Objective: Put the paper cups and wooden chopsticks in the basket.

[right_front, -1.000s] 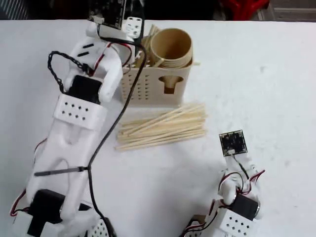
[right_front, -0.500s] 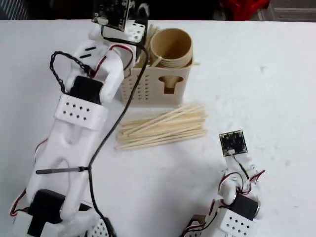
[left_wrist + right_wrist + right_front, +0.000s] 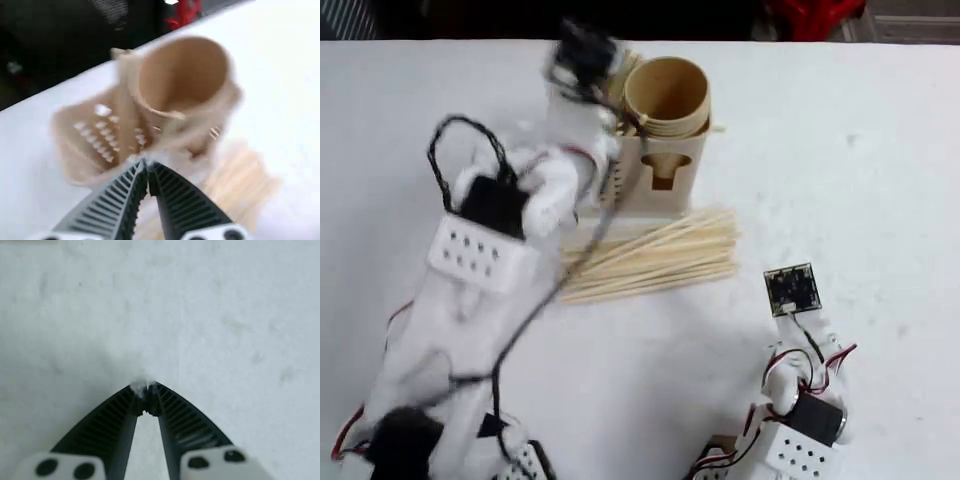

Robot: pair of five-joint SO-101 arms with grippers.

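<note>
White counter (image 3: 880,200) - matte, evenly lit, faint grey specks and smudges on surface. Beyond far edge: dark, unlit room. Red object (image 3: 815,14) at back right, pale grey slatted thing (image 3: 910,22) just beside it. Ribbed grey panel (image 3: 342,16) at back left corner - partly cut off by the frame edge.

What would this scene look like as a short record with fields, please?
basket: upright on the table
paper cups: stacked inside the basket
chopsticks: loose pile lying on the table beside the basket, on the arms' side
left tool: shut, empty, close to the basket
right tool: shut, empty, over bare table
</note>
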